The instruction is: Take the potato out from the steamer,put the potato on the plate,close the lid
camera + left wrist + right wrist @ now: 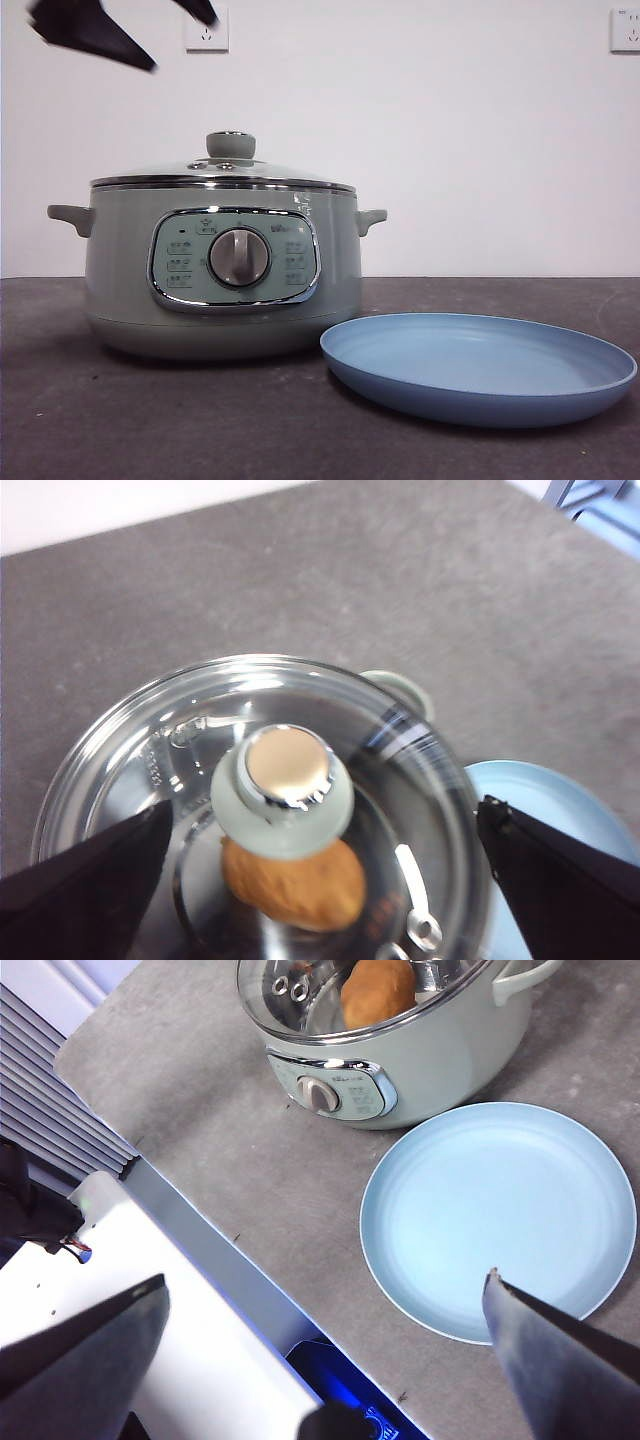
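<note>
Hovering your wide-open left gripper (320, 880) above the lid (150, 750), you are probably aiming for its knob (283, 790), so keep centring it there, with the potato (295, 885) lying directly beneath inside the steamer (120, 270).

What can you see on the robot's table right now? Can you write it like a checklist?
Surface: dark grey table, bare around the things.
Steamer: upright, beside the plate.
Lid: closed on the steamer.
Potato: inside the steamer, seen through the glass.
Plate: holds nothing.
Clutter: nothing seen.
Left gripper: open, above the lid's knob.
Right gripper: open, high above the table edge near the plate.
Cables: thin wires off the table's edge.
Surroundings: white wall, two sockets.
</note>
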